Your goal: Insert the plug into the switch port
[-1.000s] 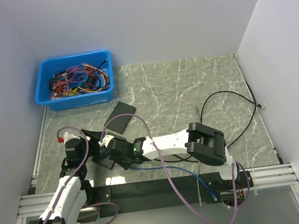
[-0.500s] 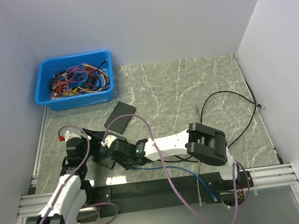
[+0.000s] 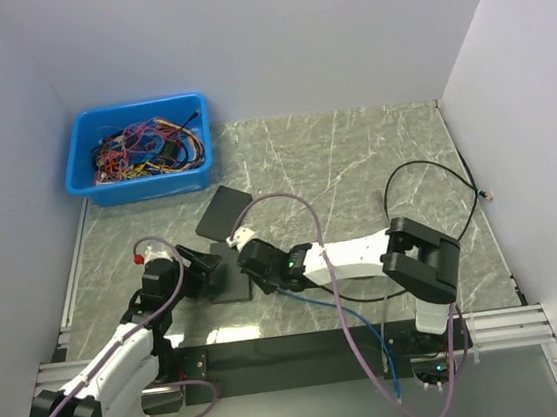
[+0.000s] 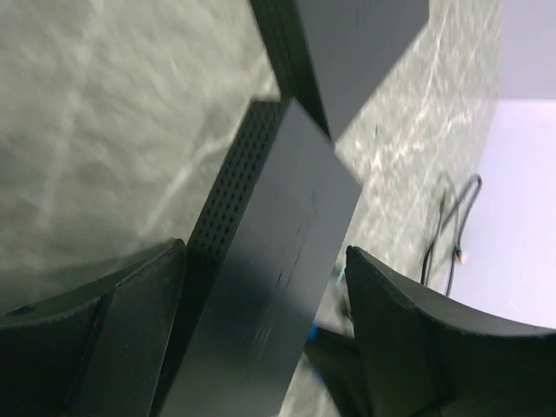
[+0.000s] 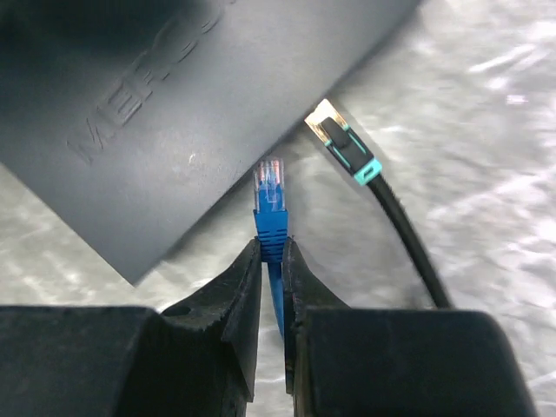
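The switch (image 3: 235, 282) is a flat dark box between the two arms. My left gripper (image 3: 205, 267) straddles its near-left end, and in the left wrist view the switch (image 4: 278, 261) fills the space between the wide-set jaws of the left gripper (image 4: 265, 250), its perforated side against the left finger. My right gripper (image 5: 272, 248) is shut on the blue plug (image 5: 270, 195), which points at the switch (image 5: 174, 104) with its clear tip just short of the edge. No port shows. From above, the right gripper (image 3: 252, 260) sits at the switch's right side.
A second flat dark box (image 3: 224, 212) lies just beyond the switch. A black cable's teal-banded connector (image 5: 343, 143) lies right of the plug, near the switch edge. The blue cable (image 3: 320, 304) trails back under the right arm. A blue bin (image 3: 136, 106) of wires stands far left.
Both grippers have shifted right, the right one also a little farther out. The switch has moved right with the left gripper. The right arm's elbow has swung right.
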